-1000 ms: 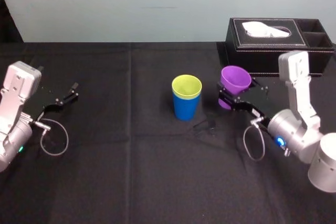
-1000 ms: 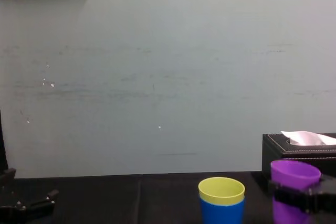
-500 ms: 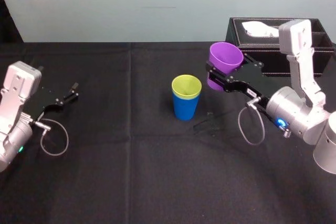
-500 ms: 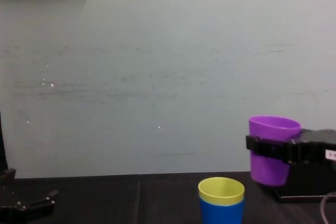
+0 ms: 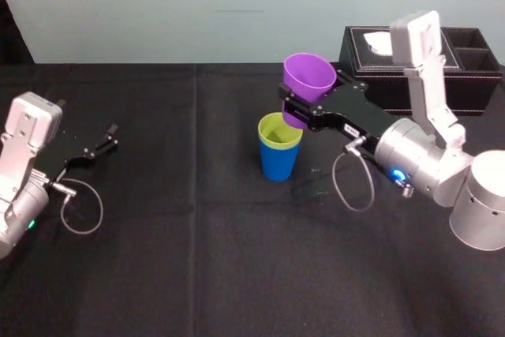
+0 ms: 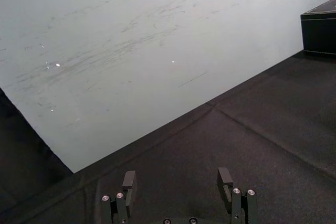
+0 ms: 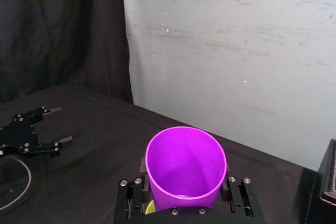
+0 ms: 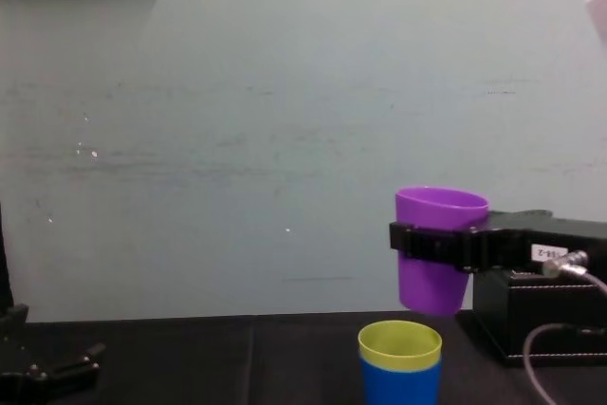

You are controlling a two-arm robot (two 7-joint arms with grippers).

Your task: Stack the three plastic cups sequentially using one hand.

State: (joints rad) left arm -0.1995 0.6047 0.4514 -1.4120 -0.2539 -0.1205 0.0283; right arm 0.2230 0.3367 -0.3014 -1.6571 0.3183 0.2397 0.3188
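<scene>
The yellow-green cup [image 5: 279,131] sits nested inside the blue cup [image 5: 278,162] at the table's middle; in the chest view the yellow-green cup [image 8: 399,344] tops the blue cup [image 8: 399,384]. My right gripper [image 5: 301,106] is shut on the purple cup [image 5: 308,84], holding it upright in the air just above and slightly right of the stack; the chest view shows the purple cup [image 8: 438,251] clear of the yellow-green rim. In the right wrist view the purple cup [image 7: 185,167] sits between the fingers [image 7: 131,192]. My left gripper [image 5: 104,141] rests open at the far left, [image 6: 177,182] with nothing in it.
A black tissue box [image 5: 418,59] with a white tissue stands at the back right, behind my right arm. A loose cable loop [image 5: 83,207] lies by the left arm. The black cloth-covered table [image 5: 205,258] lies bare in front of the stack.
My right gripper has lifted the purple cup off the table and carried it leftward, from beside the tissue box to just above the blue and yellow-green stack. The left arm has not moved.
</scene>
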